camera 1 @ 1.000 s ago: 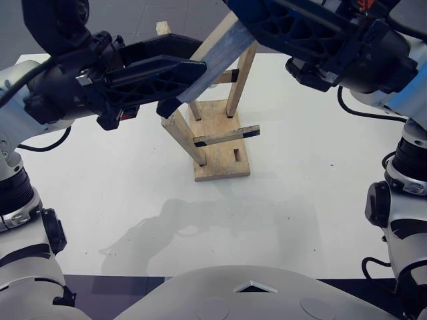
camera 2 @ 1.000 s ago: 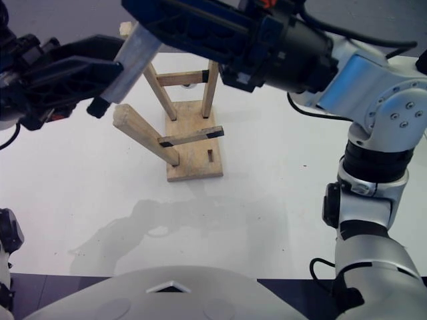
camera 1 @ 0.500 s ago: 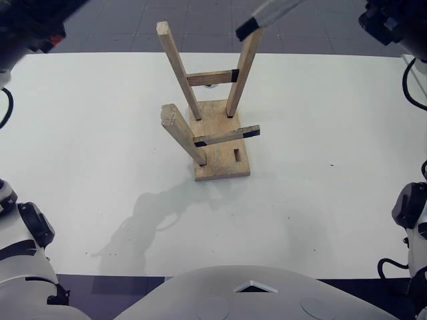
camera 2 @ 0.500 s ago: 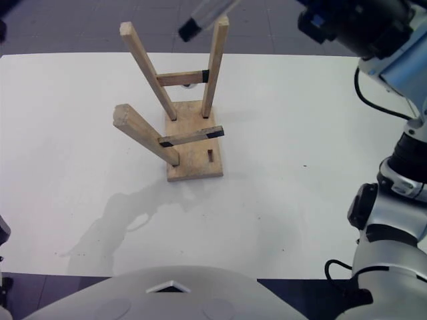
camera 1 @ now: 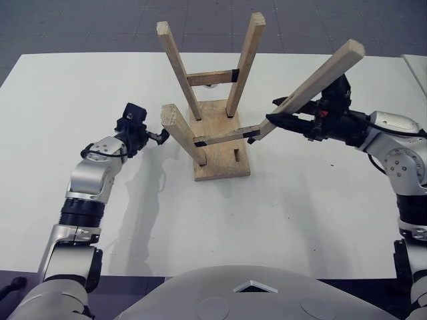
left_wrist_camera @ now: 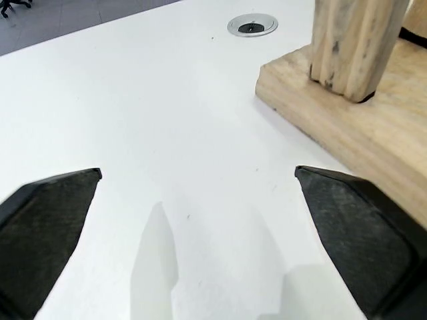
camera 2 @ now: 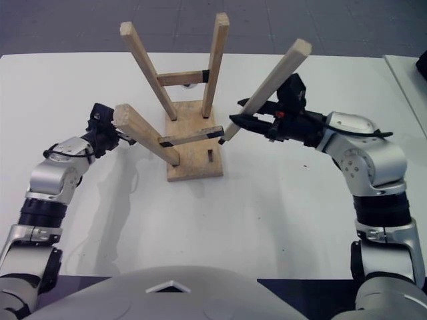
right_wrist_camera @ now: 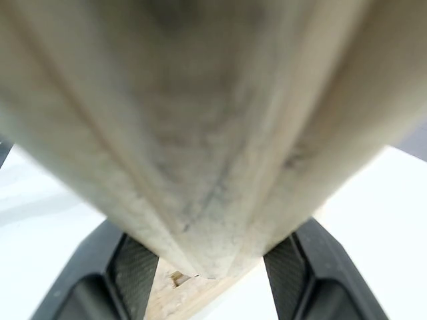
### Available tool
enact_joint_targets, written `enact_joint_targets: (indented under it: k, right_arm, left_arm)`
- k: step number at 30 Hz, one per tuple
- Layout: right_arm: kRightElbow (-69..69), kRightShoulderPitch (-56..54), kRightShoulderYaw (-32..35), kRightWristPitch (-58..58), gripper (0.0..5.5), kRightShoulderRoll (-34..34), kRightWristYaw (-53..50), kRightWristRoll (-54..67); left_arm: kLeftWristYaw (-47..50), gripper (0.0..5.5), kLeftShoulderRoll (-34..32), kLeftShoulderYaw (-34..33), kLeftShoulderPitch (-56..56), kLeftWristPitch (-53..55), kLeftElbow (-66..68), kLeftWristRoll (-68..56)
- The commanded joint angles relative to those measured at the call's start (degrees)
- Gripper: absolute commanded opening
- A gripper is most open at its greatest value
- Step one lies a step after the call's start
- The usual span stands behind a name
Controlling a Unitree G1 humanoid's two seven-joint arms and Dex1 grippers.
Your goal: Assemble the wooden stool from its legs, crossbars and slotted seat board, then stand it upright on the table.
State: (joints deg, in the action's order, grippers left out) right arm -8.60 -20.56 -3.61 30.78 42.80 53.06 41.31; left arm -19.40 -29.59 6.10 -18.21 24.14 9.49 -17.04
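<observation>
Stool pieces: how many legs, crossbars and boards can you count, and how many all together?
Legs: 4 (3 stuck in the board, 1 held in the right gripper)
Crossbars: 2
Seat board: 1
Total: 7

The left arm was extended forward, elbow bent, forearm angled inward toward the centre. The left gripper sat low, pointing inward, its 2 fingers spread wide apart. The right arm was bent at the elbow, forearm reaching inward at a similar height, wrist roughly level. The right gripper was clamped on 1 leg, gripped near its lower end and held tilted, with 1 pad on each side.
</observation>
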Motion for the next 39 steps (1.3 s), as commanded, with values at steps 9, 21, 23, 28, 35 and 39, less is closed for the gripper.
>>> enact_joint_targets:
  k: [9,21,23,28,35,39]
  right_arm:
    - [4.1,2.2,-6.6,-9.9,2.03,-5.3,8.6,-11.3]
    - [6.6,6.3,-11.9,-18.4,2.03,-3.6,16.0,-19.6]
    - [8.3,5.3,-12.6,-20.5,2.03,-3.1,16.9,-21.5]
    - [9.4,3.2,-12.5,-21.0,2.03,-3.0,17.9,-21.3]
    - [9.8,4.9,-13.0,-18.0,2.03,-4.9,17.2,-19.1]
    - [10.0,5.5,-13.7,-18.2,2.03,-5.8,15.9,-20.0]
  left_arm:
    - [-4.4,5.4,2.1,-1.1,-0.9,-0.6,3.1,5.0]
    - [-9.6,5.4,0.7,-2.7,-5.7,-7.0,12.1,8.4]
    - [-11.0,5.4,0.1,-2.9,-7.7,-9.5,14.3,9.2]
    - [-14.7,5.4,-0.6,-3.0,-12.5,-15.6,19.9,10.9]
    - [-24.9,5.4,-3.8,-11.9,-31.0,-11.7,14.0,-1.1]
    - [-29.3,5.4,-6.4,-10.7,-43.0,-4.8,7.4,-3.3]
